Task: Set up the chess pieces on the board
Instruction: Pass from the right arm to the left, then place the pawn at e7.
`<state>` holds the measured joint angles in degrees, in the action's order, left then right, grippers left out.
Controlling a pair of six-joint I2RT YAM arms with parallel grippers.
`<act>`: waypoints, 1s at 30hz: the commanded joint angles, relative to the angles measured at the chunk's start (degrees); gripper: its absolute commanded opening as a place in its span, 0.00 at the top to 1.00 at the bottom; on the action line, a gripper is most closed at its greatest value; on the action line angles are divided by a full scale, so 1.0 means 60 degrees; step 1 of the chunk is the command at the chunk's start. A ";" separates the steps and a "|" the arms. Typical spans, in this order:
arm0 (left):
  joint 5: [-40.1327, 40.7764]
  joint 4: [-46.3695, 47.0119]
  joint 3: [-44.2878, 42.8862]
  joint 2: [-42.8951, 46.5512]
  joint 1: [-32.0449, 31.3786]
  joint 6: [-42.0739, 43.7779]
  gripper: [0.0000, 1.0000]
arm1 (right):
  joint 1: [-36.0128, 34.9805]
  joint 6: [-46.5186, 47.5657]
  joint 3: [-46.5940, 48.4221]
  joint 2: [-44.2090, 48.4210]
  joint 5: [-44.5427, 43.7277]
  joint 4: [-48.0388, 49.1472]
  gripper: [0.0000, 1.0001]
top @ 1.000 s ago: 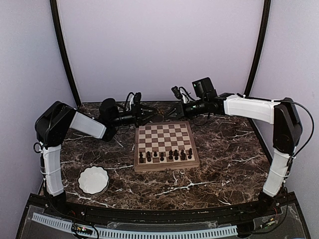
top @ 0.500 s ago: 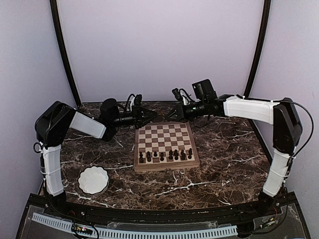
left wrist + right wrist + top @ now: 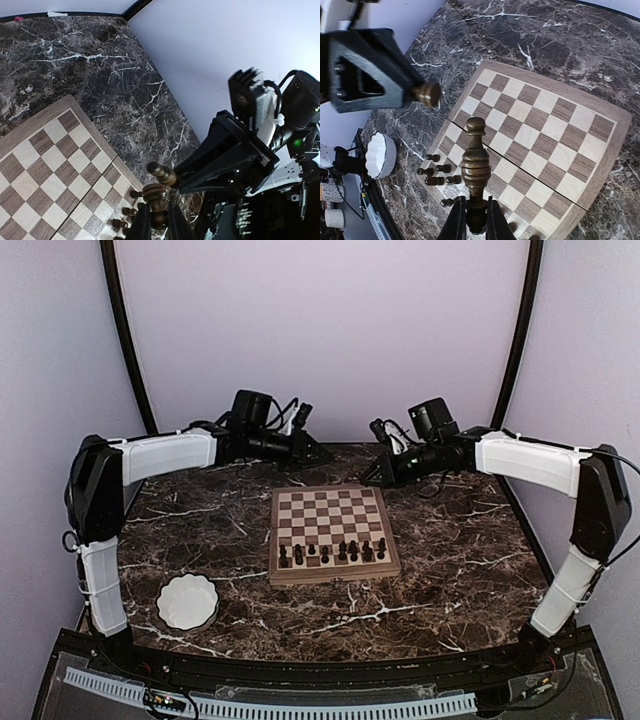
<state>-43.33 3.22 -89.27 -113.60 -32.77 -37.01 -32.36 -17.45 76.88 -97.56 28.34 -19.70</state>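
Note:
The board (image 3: 330, 530) lies in the middle of the table, with several small dark chess pieces (image 3: 332, 552) standing on its two nearest rows. Both grippers hover above the board's far edge, tips pointing at each other. My left gripper (image 3: 156, 222) is shut on the base of a brown turned chess piece (image 3: 156, 197); in the top view it (image 3: 320, 460) sits near the middle. My right gripper (image 3: 476, 215) is shut on the base of a similar brown piece (image 3: 476, 165); in the top view it (image 3: 368, 478) is just right of the middle. The two held pieces nearly meet.
A white scalloped bowl (image 3: 187, 602) stands near the front left of the marble table; the right wrist view shows it too (image 3: 380, 155). Pale walls and black frame posts close in the back and sides. The board's far rows (image 3: 540, 125) carry no pieces.
My left gripper has shut on its piece, and that arm has lifted and stretched out higher. The right arm has drawn back slightly to the right.

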 commanded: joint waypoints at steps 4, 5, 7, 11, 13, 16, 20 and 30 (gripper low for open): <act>0.3116 -0.8121 -0.2983 -0.0448 -0.1006 0.3435 0.96 | 0.0214 0.0782 -0.0630 0.0501 -0.1250 -0.0463 0.97; 0.3423 -0.8475 -0.3495 -0.0740 -0.1179 0.3585 0.96 | 0.0273 0.0814 -0.0714 0.0542 -0.1284 -0.0464 0.97; 0.3740 -0.9269 -0.4067 -0.1076 -0.1408 0.3698 0.96 | 0.0336 0.0926 -0.0858 0.0619 -0.1357 -0.0463 0.97; 0.4223 -1.0282 -0.4717 -0.1592 -0.1740 0.3776 0.96 | 0.0409 0.1091 -0.1017 0.0684 -0.1496 -0.0501 0.97; 0.4320 -1.0479 -0.4899 -0.1752 -0.1891 0.3805 0.96 | 0.0439 0.1129 -0.1046 0.0702 -0.1567 -0.0532 0.97; 0.4392 -1.0635 -0.4974 -0.1953 -0.2107 0.3766 0.96 | 0.0496 0.1160 -0.1051 0.0718 -0.1666 -0.0553 0.97; 0.4767 -1.1026 -0.5250 -0.2266 -0.2266 0.3752 0.96 | 0.0558 0.1166 -0.1007 0.0703 -0.1639 -0.0538 0.97; 0.4492 -1.0984 -0.5261 -0.2627 -0.2399 0.3705 0.94 | 0.0603 0.1180 -0.1050 0.0718 -0.1574 -0.0525 0.97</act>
<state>-16.23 -60.49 -119.24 -128.77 -46.81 -15.35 -29.19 -11.00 71.18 -95.02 19.22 -23.81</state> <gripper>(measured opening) 0.114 0.108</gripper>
